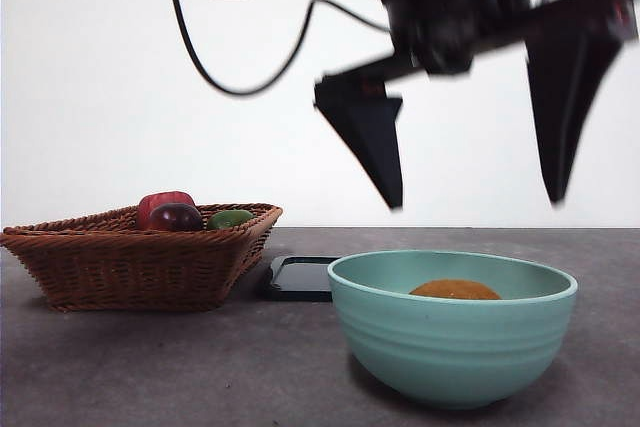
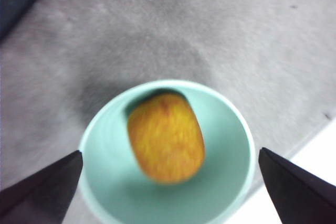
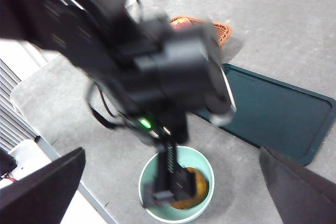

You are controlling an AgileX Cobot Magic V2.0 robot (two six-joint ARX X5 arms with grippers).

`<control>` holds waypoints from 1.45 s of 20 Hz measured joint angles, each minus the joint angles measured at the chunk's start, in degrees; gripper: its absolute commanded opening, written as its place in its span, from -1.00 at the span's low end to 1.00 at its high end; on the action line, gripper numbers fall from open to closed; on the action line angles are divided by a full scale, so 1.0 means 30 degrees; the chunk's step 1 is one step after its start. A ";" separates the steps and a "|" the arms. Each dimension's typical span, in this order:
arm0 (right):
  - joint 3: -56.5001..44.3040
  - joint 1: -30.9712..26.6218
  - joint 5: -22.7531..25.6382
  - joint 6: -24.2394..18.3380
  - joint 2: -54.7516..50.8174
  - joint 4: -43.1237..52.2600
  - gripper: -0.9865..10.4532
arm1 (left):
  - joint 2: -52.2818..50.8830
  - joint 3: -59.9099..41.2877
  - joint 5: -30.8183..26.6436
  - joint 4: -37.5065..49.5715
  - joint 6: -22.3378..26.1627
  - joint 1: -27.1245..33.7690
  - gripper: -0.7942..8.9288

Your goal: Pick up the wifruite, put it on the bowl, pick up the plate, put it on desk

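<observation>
The rough orange-brown wifruite (image 2: pixel 166 137) sits down inside the deep mint-green ribbed bowl (image 1: pixel 452 342), so the first step looks done. Above it hangs the left gripper (image 1: pixel 475 197), black jaws spread wide and empty. The right gripper (image 3: pixel 168 182) waits higher, jaws apart too, though that view is blurred. Next job: the glossy black rectangular plate (image 1: pixel 300 277), lying on the dark grey desk (image 1: pixel 150 367) between bowl and wicker basket (image 1: pixel 140 262), needs a grip on its low rim.
</observation>
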 measured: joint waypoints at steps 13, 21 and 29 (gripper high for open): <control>0.0000 0.0000 0.0000 0.0000 0.0000 0.0000 0.33 | -0.8684 0.0036 -0.0364 -0.3825 0.0627 -0.0007 0.51; 0.0000 0.0000 0.0000 0.0000 0.0000 -0.0007 0.33 | -1.6247 -0.3592 -0.2135 -0.3752 0.1661 -0.0007 0.51; 0.0000 0.0000 0.0000 0.0000 0.0000 -0.0007 0.33 | -2.6294 -1.2983 -0.2208 0.0823 0.1858 -0.0029 0.51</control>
